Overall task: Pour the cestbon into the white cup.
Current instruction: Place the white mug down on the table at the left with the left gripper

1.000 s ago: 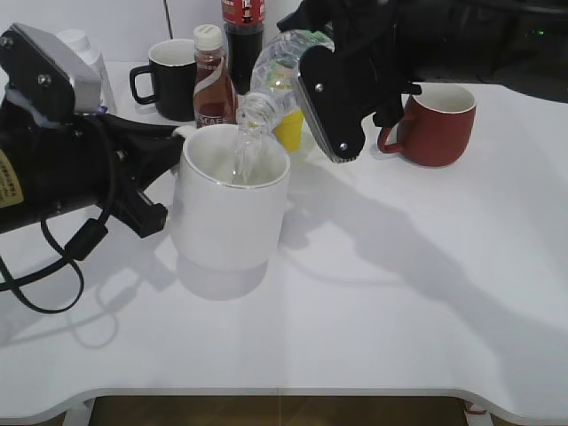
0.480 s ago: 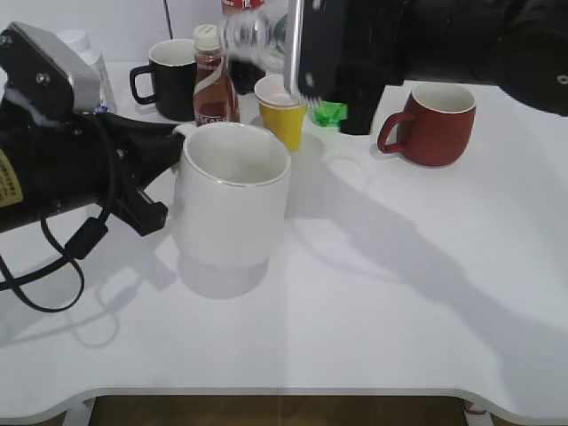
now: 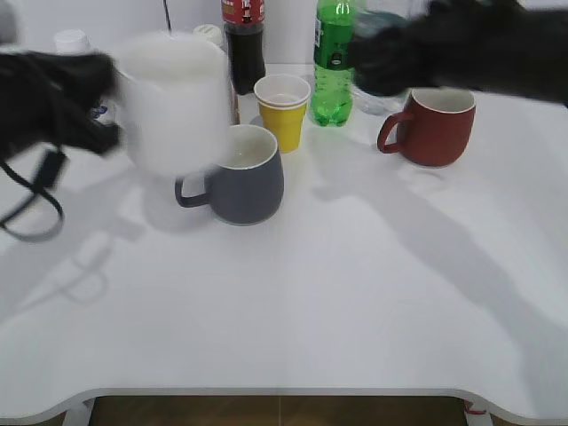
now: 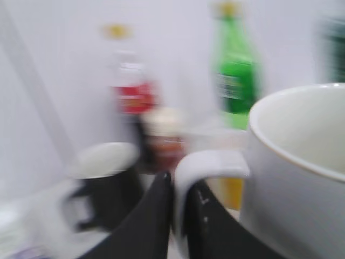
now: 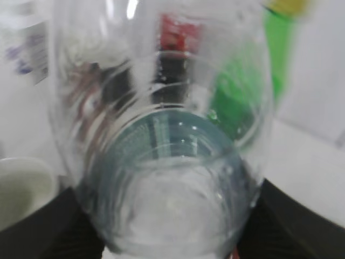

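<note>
Clearly we hold the white cup (image 3: 173, 102) off the table (image 3: 355, 293), a blur at the left of the exterior view, with the dark grey mug (image 3: 244, 186) standing just below and partly behind it. Our left gripper (image 4: 178, 216) closes its two dark fingers (image 4: 153, 221) on the cup's handle, one either side of it, which keeps the mouth level and free for pouring. Because the cup is carried by the handle alone, we judge it could swing if moved fast.

Over on the right, our right gripper (image 5: 161, 216) grips the cestbon (image 5: 161, 135); the wrist view looks straight through its clear ribbed wall, with water sitting in the part nearest the camera. We judge the bottle near upright, so nothing runs out. In the exterior view this arm is a dark smear above the red mug (image 3: 435, 124), beside the green soda bottle (image 3: 333, 62), well apart from the cup.

The yellow paper cup (image 3: 282, 111) stands between the two arms.
</note>
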